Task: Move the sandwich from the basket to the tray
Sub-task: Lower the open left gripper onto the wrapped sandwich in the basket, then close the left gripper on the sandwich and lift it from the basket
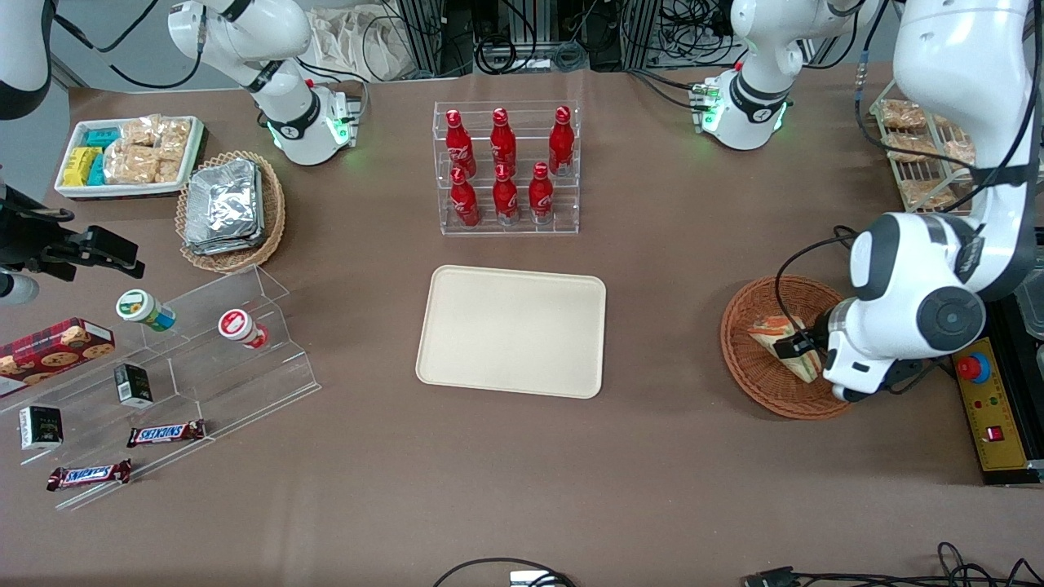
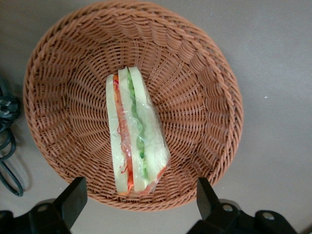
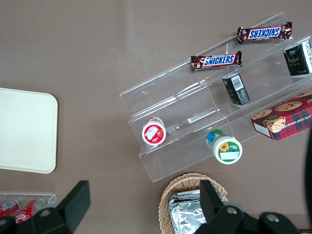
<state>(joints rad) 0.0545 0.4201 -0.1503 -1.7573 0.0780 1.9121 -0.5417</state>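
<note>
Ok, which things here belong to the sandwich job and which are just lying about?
In the job: sandwich, basket, tray, open gripper above the basket.
Lying about: cola bottles, Snickers bars, cookie box, foil packs.

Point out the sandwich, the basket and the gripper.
sandwich (image 2: 134, 134): left wrist view, wrapped top edge.
basket (image 1: 754, 371): front view, woven wall.
gripper (image 2: 139, 195): left wrist view, midway between open jaws, above the basket.

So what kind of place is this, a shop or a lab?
Probably a robot lab set up like a snack shop: cola bottles in a rack, cables along the table edge, and the gripper open above a sandwich in a basket.
</note>
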